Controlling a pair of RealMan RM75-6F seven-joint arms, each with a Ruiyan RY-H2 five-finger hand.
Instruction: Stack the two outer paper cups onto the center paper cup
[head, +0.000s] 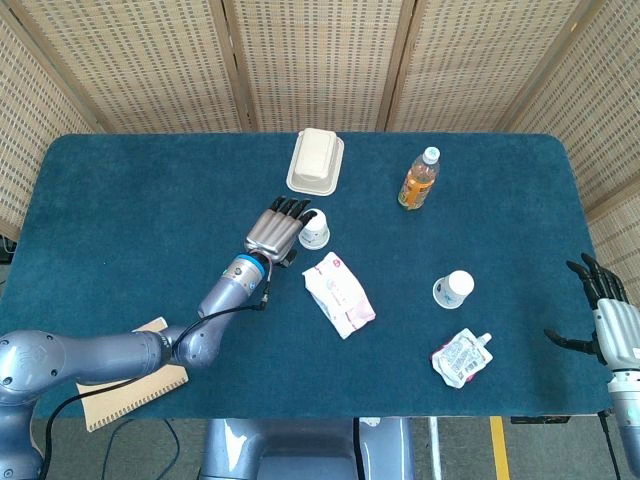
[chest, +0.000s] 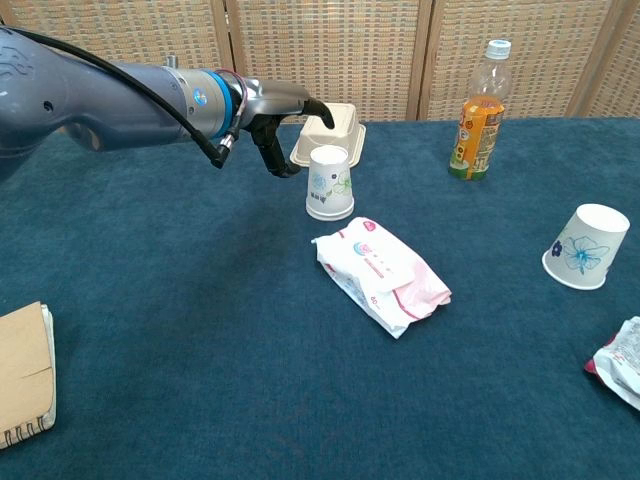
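Two paper cups are nested upside down as one stack near the table's middle, standing upright. My left hand hovers just left of and above the stack, fingers spread over its top and thumb hanging beside it; it holds nothing. The other paper cup, with a blue flower print, stands upside down alone at the right. My right hand hangs past the table's right edge with fingers apart and nothing in them; the chest view does not show it.
A white clamshell box lies just behind the stack. An orange drink bottle stands back right. A pink wipes pack lies in front of the stack, a pouch front right, a notebook front left.
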